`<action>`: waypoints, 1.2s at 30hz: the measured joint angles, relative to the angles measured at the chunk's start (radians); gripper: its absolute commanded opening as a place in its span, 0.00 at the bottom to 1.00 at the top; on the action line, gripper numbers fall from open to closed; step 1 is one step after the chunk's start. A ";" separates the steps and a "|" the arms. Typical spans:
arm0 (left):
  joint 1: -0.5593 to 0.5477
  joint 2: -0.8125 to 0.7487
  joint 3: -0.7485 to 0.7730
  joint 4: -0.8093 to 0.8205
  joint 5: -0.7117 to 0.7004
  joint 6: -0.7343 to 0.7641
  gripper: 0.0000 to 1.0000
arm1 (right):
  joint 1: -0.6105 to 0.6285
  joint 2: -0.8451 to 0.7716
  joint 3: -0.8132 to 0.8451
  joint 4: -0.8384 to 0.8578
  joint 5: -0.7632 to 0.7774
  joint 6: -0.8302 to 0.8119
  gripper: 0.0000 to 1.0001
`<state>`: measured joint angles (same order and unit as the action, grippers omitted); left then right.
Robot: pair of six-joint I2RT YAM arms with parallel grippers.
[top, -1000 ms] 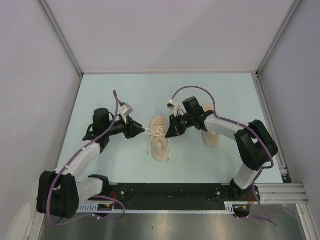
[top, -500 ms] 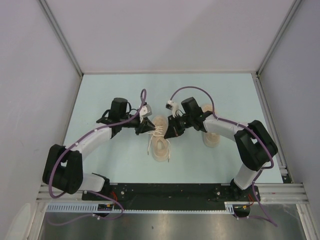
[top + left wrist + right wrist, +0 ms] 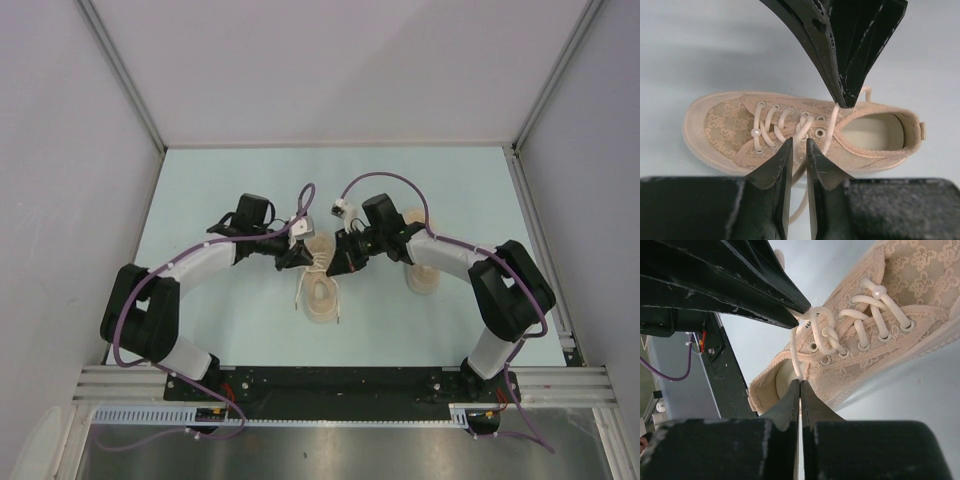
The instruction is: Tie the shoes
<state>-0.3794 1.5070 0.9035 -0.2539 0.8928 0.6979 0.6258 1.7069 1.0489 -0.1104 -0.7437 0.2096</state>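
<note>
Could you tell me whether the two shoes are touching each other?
No, one shoe lies at the centre while the other shoe lies clearly apart to its right.

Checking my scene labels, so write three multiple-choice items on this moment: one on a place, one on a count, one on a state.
1. Where does the second shoe lie relative to the centre shoe?
A) to its right, partly under the right arm
B) to its left
C) stacked on it

2. How many shoes are on the table?
A) one
B) two
C) three

3. The right tool is:
A) wide open
B) shut on a lace
C) gripping a sole

Answers:
1 A, the top view shows it beneath that arm.
2 B, only these two show.
3 B, its closed fingers pinch the lace in the right wrist view.
</note>
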 measured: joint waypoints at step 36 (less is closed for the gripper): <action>-0.055 0.080 0.074 -0.037 -0.074 -0.068 0.00 | 0.026 0.053 0.000 0.055 -0.018 0.107 0.00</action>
<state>-0.4347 1.5871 0.9779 -0.2913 0.8188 0.6300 0.6518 1.7596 1.0489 -0.0555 -0.7616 0.3164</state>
